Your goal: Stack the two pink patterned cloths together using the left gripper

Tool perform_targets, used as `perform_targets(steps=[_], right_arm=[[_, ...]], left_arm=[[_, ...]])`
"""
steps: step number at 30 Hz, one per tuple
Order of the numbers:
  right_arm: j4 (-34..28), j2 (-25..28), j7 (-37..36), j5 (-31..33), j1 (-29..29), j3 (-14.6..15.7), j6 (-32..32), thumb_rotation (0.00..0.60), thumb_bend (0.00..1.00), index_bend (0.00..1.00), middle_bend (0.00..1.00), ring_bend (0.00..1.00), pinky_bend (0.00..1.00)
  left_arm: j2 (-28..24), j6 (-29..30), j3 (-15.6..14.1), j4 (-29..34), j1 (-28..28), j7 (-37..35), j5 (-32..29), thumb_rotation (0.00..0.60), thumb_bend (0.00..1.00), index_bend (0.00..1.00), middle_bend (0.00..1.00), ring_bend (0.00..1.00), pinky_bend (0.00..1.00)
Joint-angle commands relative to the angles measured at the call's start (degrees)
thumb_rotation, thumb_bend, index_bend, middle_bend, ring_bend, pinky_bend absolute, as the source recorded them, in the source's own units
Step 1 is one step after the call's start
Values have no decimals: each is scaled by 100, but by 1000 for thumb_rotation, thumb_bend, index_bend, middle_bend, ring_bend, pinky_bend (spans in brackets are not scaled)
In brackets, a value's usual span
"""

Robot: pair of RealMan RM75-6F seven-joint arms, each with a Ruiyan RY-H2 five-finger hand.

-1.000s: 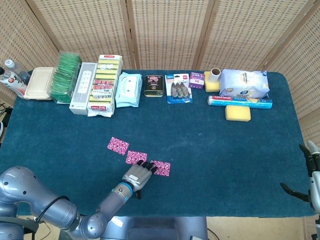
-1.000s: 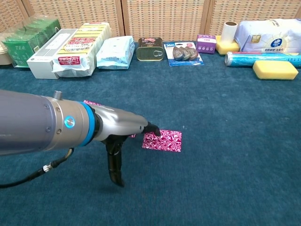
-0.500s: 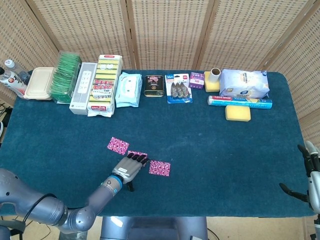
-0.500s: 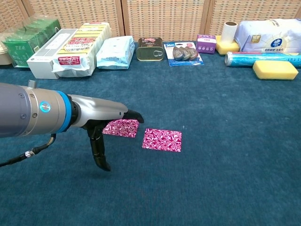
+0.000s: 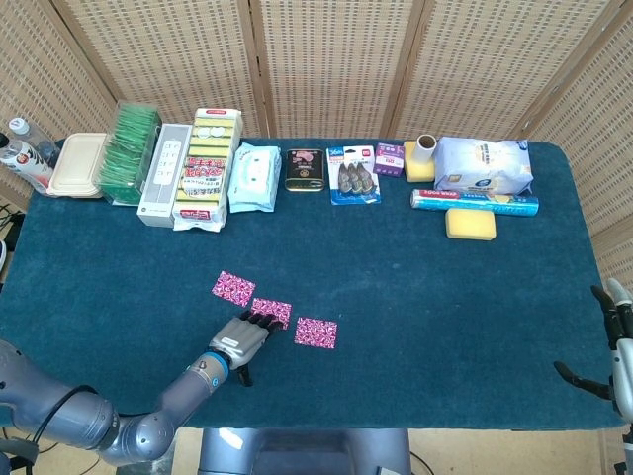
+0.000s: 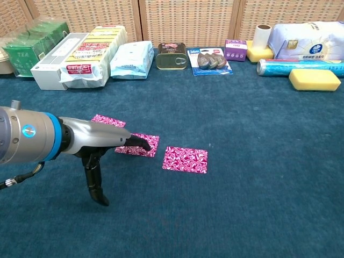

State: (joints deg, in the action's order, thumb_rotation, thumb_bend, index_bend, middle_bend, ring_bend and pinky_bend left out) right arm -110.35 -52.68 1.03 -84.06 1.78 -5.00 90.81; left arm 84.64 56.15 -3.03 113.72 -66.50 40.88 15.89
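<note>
1. Pink patterned cloths were seen lying flat on the blue felt table [image 5: 415, 287], three of them in a loose diagonal row: a far-left cloth [image 5: 233, 288], a middle cloth [image 5: 272, 311] and a right-hand cloth [image 5: 316, 332]. None was stacked on another; each was set just beside its neighbour with blue showing between.

2. So nothing had been done yet, as far as could be judged. No cloth was lifted, folded or overlapped. Which two of the three were meant could not be told.

3. The left hand [image 5: 237, 341] was stretched low over the table, its fingertips [image 6: 144, 144] laid on or just over the near edge of the middle cloth. In the chest view the fingers were extended forward and the thumb hung down toward the felt. Nothing was pinched or held. Actual contact with the cloth couldn't be confirmed.

4. Still left, by the look of it: one cloth to be gripped, carried over and laid on the other.

5. The right hand [image 5: 613, 366] was parked at the table's far right edge, barely in view, open and empty.

6. Packages, a tin [image 5: 305, 169] and a yellow sponge [image 5: 470, 225] were lined up along the back, well apart from the cloths.
</note>
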Motion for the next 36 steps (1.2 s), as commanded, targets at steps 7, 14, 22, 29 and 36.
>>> perform_targets(steps=[7,14,22,29,36], right_arm=[[-7,3,15,18,2,0,-6,600,0,0,0,0,0],[-18,-13,60,17,-1,0,-5,600,0,0,0,0,0],[-29,-30,98,-4,-1,12,-4,600,0,0,0,0,0],[-29,-37,104,9,-2,6,-4,600,0,0,0,0,0],[-35,-46,118,7,-13,10,-27,600,0,0,0,0,0]], left_arm=[[-140,35,-220,134,114,-59,71,600,74,0,0,14,15],[-315,-154,-370,359,223,-184,397,600,75,0,0,13,16],[-515,17,-493,730,327,-217,863,600,77,0,0,13,15],[-760,57,-402,880,558,-577,1547,600,84,0,0,13,16],[-702,661,-345,520,978,-726,2597,600,123,0,0,13,16]])
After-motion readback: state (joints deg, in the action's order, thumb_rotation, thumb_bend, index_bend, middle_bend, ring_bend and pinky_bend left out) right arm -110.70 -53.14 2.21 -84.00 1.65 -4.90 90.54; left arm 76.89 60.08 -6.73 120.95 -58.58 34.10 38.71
